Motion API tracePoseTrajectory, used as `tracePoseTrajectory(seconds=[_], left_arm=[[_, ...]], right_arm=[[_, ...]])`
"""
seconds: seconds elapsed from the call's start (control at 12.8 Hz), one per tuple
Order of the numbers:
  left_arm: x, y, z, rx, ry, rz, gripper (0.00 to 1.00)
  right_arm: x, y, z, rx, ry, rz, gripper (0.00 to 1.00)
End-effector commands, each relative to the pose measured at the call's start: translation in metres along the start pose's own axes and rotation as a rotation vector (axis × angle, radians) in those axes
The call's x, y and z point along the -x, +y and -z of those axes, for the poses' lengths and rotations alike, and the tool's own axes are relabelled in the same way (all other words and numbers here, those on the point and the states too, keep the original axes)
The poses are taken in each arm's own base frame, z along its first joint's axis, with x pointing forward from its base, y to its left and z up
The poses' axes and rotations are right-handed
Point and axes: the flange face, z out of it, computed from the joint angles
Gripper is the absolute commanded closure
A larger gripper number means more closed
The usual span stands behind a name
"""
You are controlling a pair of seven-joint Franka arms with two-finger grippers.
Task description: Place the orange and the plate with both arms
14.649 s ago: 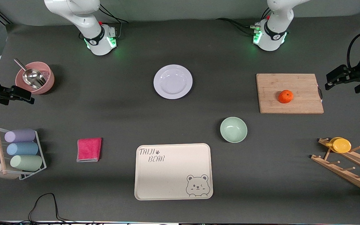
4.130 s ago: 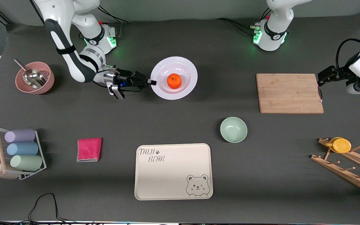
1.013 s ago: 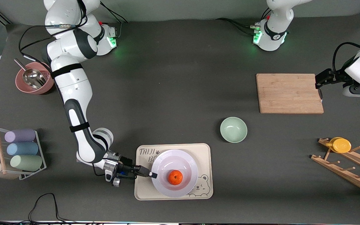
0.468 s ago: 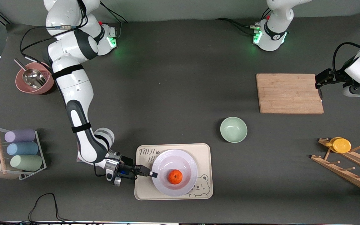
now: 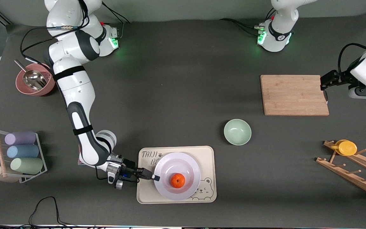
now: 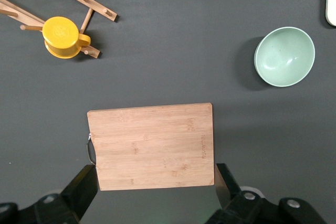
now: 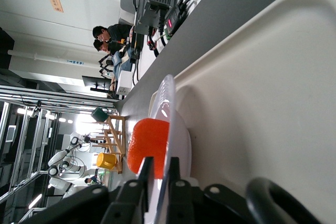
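Note:
The white plate (image 5: 176,163) lies on the cream bear-printed tray (image 5: 206,156), near the front camera, with the orange (image 5: 177,180) in it. My right gripper (image 5: 155,177) is shut on the plate's rim at the side toward the right arm's end. In the right wrist view the rim (image 7: 167,124) stands between the two fingers of the gripper (image 7: 159,170), with the orange (image 7: 147,142) beside it and the tray (image 7: 262,93) under it. My left gripper (image 5: 323,82) is open and empty, waiting over the end of the cutting board (image 5: 294,94); it shows in the left wrist view (image 6: 155,192).
A mint-green bowl (image 5: 237,131) stands between tray and cutting board. A wooden rack (image 5: 354,173) with a yellow cup (image 5: 346,148) is at the left arm's end. A pink bowl with a scoop (image 5: 35,79) and a rack of pastel cups (image 5: 21,152) are at the right arm's end.
The plate with the orange has been carried from the table onto the tray, with the right gripper still on its rim. The left arm is a little lower than before.

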Motion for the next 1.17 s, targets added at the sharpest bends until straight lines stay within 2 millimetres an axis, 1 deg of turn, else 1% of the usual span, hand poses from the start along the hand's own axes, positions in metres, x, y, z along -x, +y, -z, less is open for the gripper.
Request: tracePoseTrajectory(seconds=[0.0,0.08,0.23,0.39,0.55,0.62,0.78,0.94,1.01,1.09], left_arm=[[0.004,-0.002,0.002,-0.002,0.013,-0.010,0.00],[0.004,-0.002,0.000,-0.002,0.012,-0.010,0.00],[0.004,-0.003,0.000,-0.002,0.012,-0.008,0.00],[0.004,-0.002,0.000,-0.002,0.012,-0.010,0.00],[0.004,-0.002,0.000,-0.002,0.012,-0.010,0.00],[0.004,-0.002,0.000,-0.002,0.012,-0.010,0.00],[0.003,-0.002,-0.001,-0.001,0.010,-0.010,0.00],[0.003,-0.002,-0.001,-0.001,0.012,-0.010,0.00],[0.003,-0.002,-0.001,-0.001,0.012,-0.010,0.00],[0.003,-0.002,-0.001,-0.001,0.012,-0.010,0.00]], right_arm=[[0.009,0.005,-0.005,0.007,0.007,-0.020,0.55],[0.008,0.004,-0.005,0.006,0.008,-0.020,0.54],[0.004,-0.005,-0.003,0.001,0.011,-0.018,0.55],[-0.004,-0.024,0.003,0.005,0.019,-0.051,0.55],[-0.003,-0.037,0.009,0.046,0.018,-0.069,0.55],[0.001,-0.039,0.011,0.065,-0.001,-0.071,0.55],[-0.007,-0.031,0.029,0.121,-0.011,-0.039,0.55],[-0.010,-0.024,0.037,0.144,-0.013,-0.031,0.54],[-0.009,-0.025,0.042,0.156,-0.021,-0.025,0.54],[-0.010,-0.032,0.045,0.164,-0.028,-0.014,0.54]])
